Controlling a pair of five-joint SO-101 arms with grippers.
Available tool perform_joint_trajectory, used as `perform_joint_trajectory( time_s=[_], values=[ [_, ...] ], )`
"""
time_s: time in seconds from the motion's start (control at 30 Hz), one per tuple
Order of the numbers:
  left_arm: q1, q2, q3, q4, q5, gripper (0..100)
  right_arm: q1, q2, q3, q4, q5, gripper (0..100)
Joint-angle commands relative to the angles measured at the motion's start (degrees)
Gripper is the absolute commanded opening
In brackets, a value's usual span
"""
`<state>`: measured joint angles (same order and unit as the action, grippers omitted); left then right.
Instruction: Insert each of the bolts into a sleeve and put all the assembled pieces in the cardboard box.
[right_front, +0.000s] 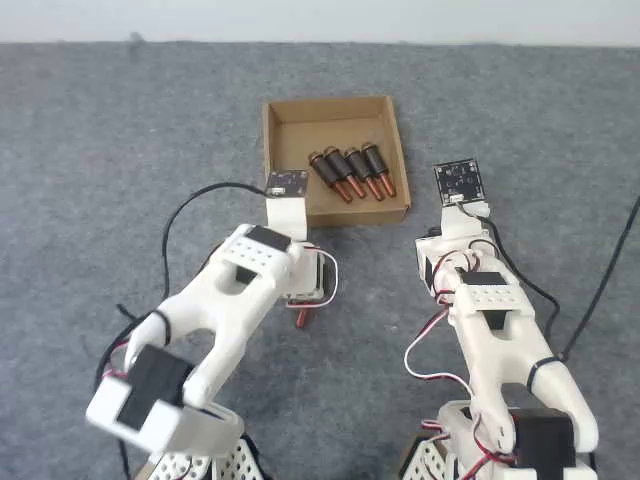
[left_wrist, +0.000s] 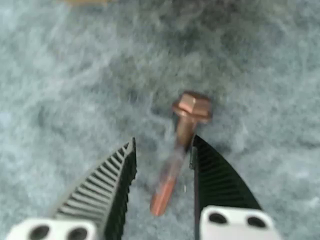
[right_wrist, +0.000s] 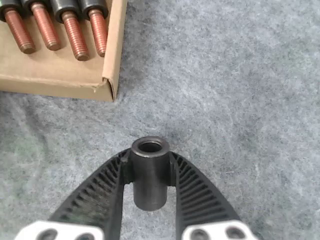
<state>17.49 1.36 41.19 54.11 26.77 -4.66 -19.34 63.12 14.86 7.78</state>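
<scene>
A copper bolt (left_wrist: 182, 142) with a hex head lies on the grey carpet between the fingers of my left gripper (left_wrist: 162, 150), which is open; the bolt's shaft rests close against one finger (left_wrist: 215, 180). From above, the bolt (right_front: 301, 318) pokes out under the left arm's wrist, just in front of the cardboard box (right_front: 335, 213). My right gripper (right_wrist: 148, 159) is shut on a black sleeve (right_wrist: 150, 177), held upright with its bore facing the camera. Several assembled pieces (right_front: 352, 173) lie side by side in the box (right_wrist: 60, 82).
The right arm (right_front: 480, 290) stands to the right of the box, the left arm (right_front: 230, 300) in front of it. Black and white cables trail near both bases. Grey carpet covers the table all around.
</scene>
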Motion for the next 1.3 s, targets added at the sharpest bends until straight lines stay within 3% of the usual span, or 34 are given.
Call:
perform_joint_trajectory(
  time_s=[0.0,0.2,0.33,0.57,0.77,1.03,1.27],
  values=[
    [0.1,2.8,-5.8,-0.4,-0.4,17,-0.2,-0.3,-0.4,-0.8,0.8,0.7],
    [0.4,5.4,-8.8,1.9,-4.8,16,-0.2,-0.3,-0.4,-0.8,0.8,0.7],
    [0.5,5.5,-9.1,1.9,-7.7,0,-0.2,-0.3,-0.4,-0.9,0.8,0.7],
    [-0.3,5.3,-7.9,4.6,-7.7,1,-0.2,-0.3,-0.4,-0.9,0.8,0.7],
    [-6.4,1.8,-6.6,4.4,-7.8,1,-0.1,-0.3,-0.4,-0.9,0.8,0.7],
    [-17.6,-0.1,-5.8,-5.2,-7.4,1,-0.2,-0.3,-0.4,-0.9,0.8,0.7],
    [-18.9,-0.1,-5.8,-5.4,-7.5,1,-2.9,-0.2,1.3,-4.6,0.8,0.7]
  ],
)
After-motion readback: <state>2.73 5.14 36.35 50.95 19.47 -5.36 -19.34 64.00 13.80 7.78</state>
